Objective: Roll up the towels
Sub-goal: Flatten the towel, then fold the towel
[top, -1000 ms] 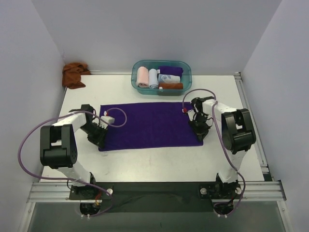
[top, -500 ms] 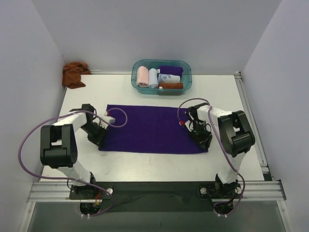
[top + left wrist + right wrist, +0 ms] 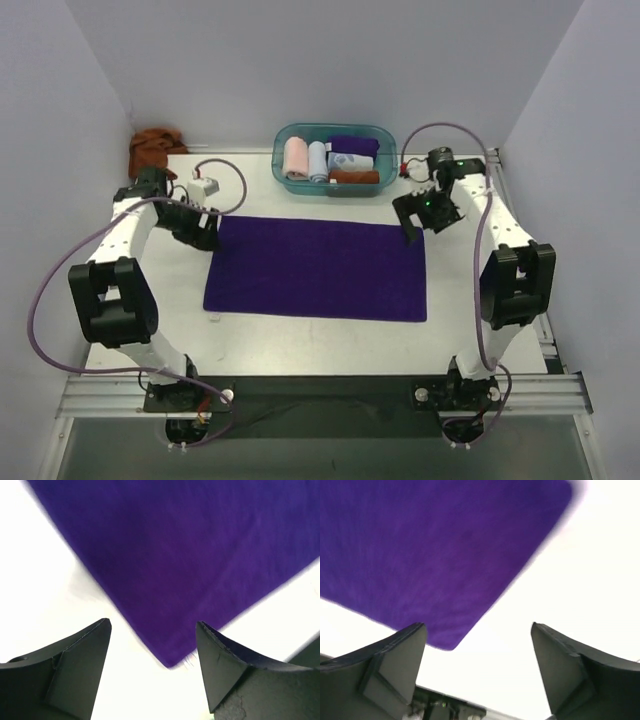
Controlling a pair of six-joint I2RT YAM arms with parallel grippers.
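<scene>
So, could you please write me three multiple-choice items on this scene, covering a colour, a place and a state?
1. What colour is the bin? A teal, B red, C white.
2. Where is the brown towel? A in the bin, B far-left corner, C near edge.
3. How does the purple towel lie? A rolled, B spread flat, C crumpled.

Answers: 1 A, its walls are teal; 2 B, it sits bunched by the far-left wall; 3 B, no fold or roll shows in it.
</scene>
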